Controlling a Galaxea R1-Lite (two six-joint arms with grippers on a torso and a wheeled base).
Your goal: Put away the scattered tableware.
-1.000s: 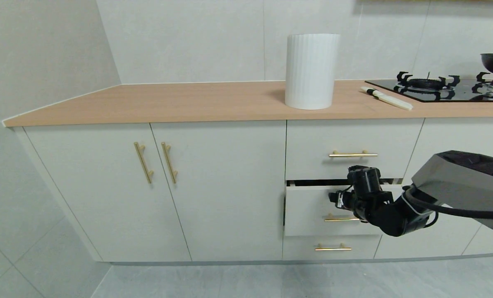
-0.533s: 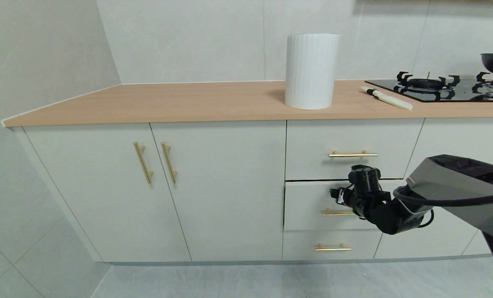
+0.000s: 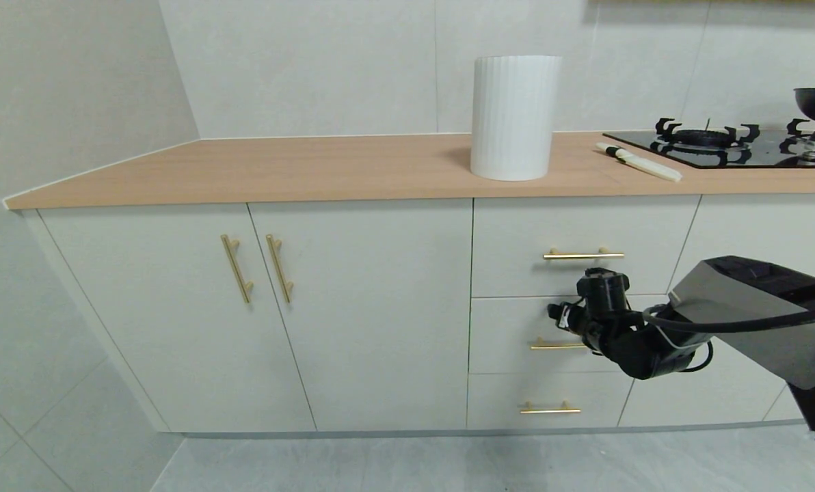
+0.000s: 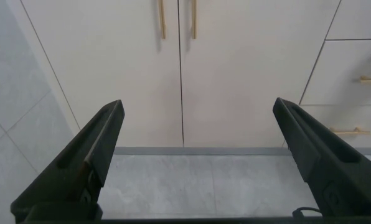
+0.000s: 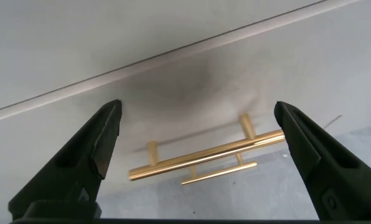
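Knife (image 3: 638, 162) lies on counter (image 3: 312, 167), drawer (image 3: 510, 335) looks shut w/o it; right gripper (image 5: 197, 109), spread wide by handle (image 5: 204, 160), may snag it when retreating.

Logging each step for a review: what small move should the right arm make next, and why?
Probably draw the right gripper straight back from the middle drawer. The drawer front looks fully shut, and the jaws stand open before the gold handle, gripping nothing. A knife lies on the counter, so that arm is likely needed there.
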